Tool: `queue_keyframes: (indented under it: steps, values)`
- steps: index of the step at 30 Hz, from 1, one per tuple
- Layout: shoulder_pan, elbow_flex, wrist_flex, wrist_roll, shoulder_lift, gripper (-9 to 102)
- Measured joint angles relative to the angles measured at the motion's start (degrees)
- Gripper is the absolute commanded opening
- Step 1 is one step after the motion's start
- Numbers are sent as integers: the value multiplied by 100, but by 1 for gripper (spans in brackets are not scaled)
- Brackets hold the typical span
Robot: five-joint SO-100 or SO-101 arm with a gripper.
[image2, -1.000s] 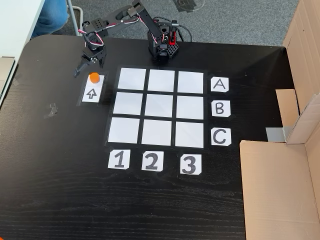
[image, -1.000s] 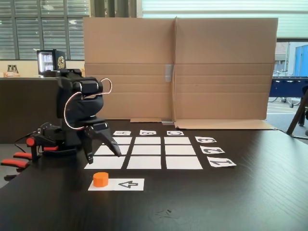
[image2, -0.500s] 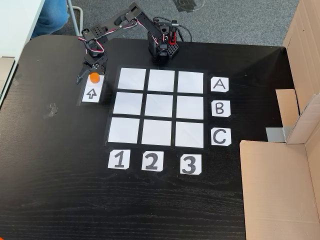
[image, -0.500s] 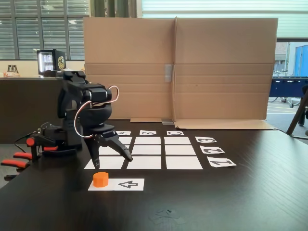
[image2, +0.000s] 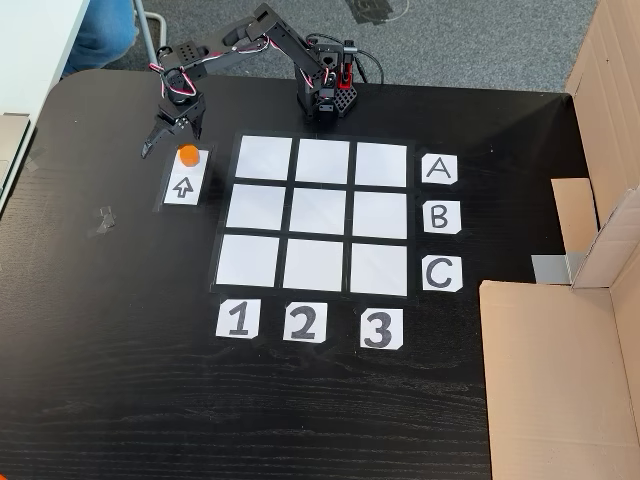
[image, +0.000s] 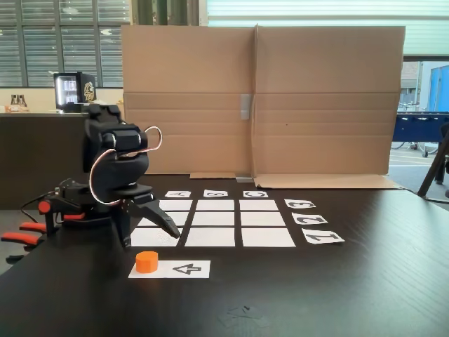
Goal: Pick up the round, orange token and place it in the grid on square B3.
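Note:
The orange token (image: 146, 261) (image2: 188, 154) stands on one end of a white paper strip printed with an arrow (image: 186, 268) (image2: 183, 186). My gripper (image: 151, 238) (image2: 172, 142) hovers open just behind the token in a fixed view, above and slightly left of it in the other, jaws spread wide and holding nothing. The grid (image: 263, 219) (image2: 258, 206) of nine white rectangles lies beside the strip. Square B3 (image: 215, 205) (image2: 380, 214) is bare, in line with cards B and 3.
The arm's base (image2: 325, 95) stands at the table's edge behind the grid. A tall cardboard wall (image: 259, 98) (image2: 560, 370) borders the table on the letter-card side. Red-handled clamps (image: 24, 235) sit near the base. Dark bare tabletop lies around the number cards.
Half a second ago the open gripper was a little nearer the token; now it has drawn back slightly toward the table edge. The token has not moved.

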Motion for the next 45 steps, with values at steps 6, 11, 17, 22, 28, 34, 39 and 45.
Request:
queue_keyframes:
  steps: [6,11,17,22,28,34,39,45]
  values:
    - [0,-264,0,-343,-264,70]
    - [0,-510,0,-431,-501,70]
    - [-88,-519,0,-457,-562,70]
    - [-176,-519,0,-457,-562,70]
    - [-185,-519,-123,-281,-615,70]
    - [-185,-519,-299,105,-721,70]
    - [-176,-519,-360,299,-800,55]
    - [-185,-475,-624,334,-809,9]
